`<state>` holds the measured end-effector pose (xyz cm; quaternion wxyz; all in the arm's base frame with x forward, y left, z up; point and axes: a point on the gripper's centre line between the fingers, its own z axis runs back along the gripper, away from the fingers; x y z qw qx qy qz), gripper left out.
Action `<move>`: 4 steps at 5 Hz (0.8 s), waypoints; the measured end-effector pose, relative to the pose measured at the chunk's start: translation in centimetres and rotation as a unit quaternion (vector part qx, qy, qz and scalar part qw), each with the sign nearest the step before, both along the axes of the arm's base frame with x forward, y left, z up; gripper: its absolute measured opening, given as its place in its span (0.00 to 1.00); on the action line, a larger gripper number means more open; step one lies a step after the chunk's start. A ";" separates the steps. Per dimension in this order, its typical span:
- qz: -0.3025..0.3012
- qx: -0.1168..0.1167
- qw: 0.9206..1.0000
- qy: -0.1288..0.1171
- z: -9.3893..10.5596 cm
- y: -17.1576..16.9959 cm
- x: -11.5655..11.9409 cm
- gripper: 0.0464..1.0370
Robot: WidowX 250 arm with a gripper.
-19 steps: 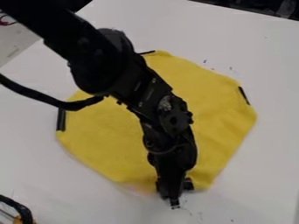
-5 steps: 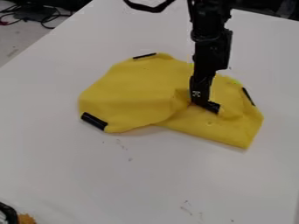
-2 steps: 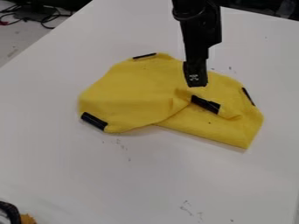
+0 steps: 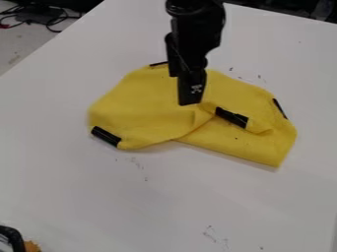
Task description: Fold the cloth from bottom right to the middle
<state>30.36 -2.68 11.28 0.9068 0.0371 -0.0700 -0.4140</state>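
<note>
The gripper (image 4: 189,98) hid part of the yellow cloth (image 4: 138,110) (the arm was cut off above); how open it was, or whether it held anything, I couldn't tell.

Lab, by your look: black robot arm (image 4: 196,24) over a plain white worktop (image 4: 164,206), loose cables (image 4: 71,18) beyond its upper-left edge.

High, slanted view over tabletop (image 4: 197,197)
</note>
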 end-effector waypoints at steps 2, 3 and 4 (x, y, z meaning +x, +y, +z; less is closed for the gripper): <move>0.180 0.003 0.983 0.036 1.4 8.3 -4.5 0.96; 0.261 -0.004 0.965 0.036 1.6 12.3 -5.2 0.96; 0.377 -0.008 0.926 0.028 1.6 14.9 -6.2 0.96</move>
